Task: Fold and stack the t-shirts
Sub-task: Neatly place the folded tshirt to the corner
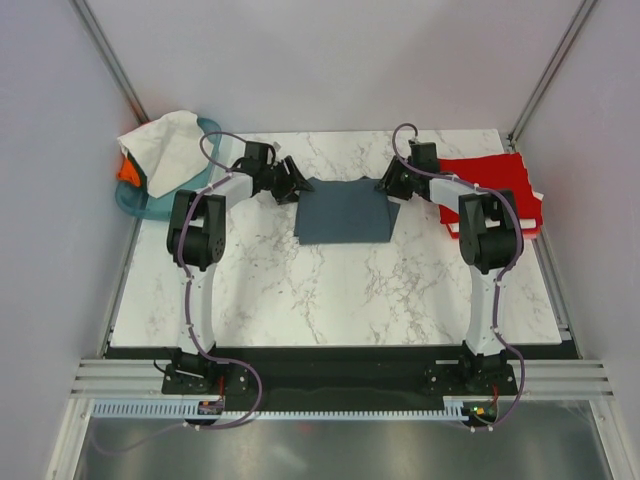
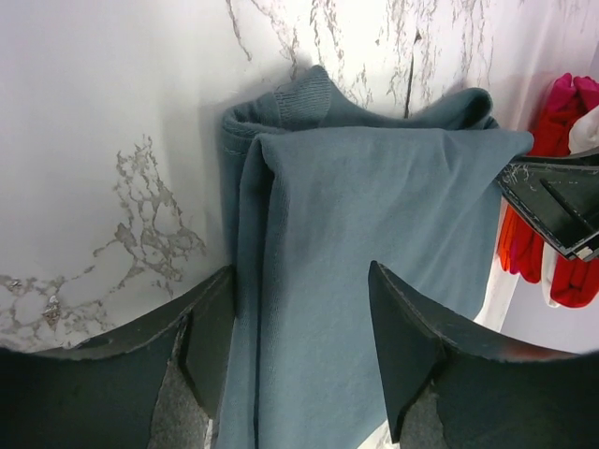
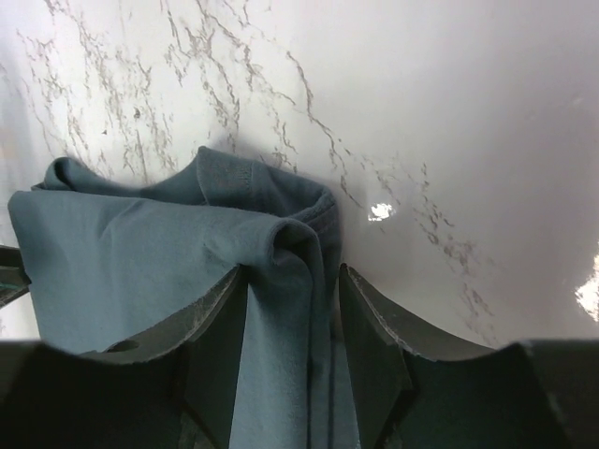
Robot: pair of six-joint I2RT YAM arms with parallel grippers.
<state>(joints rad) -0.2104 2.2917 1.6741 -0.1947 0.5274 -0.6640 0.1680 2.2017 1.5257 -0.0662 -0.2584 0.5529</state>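
A slate blue-grey t-shirt (image 1: 345, 210) lies folded at the table's back centre. My left gripper (image 1: 297, 188) is at its back left corner and my right gripper (image 1: 387, 186) at its back right corner. In the left wrist view the left gripper (image 2: 301, 271) stands open, its fingers wide apart over the shirt's (image 2: 374, 215) folded edge. The right gripper (image 3: 293, 271) is narrower but open, straddling a loose ridge of the shirt (image 3: 140, 253). A red t-shirt (image 1: 490, 178) lies folded at the right. White (image 1: 165, 145) and orange (image 1: 126, 171) t-shirts sit in the basket.
The teal plastic basket (image 1: 150, 205) stands at the table's back left corner. The red t-shirt rests on white cloth (image 1: 455, 228) near the right edge. Grey walls close in on both sides and behind. The arm bases stand at the near edge.
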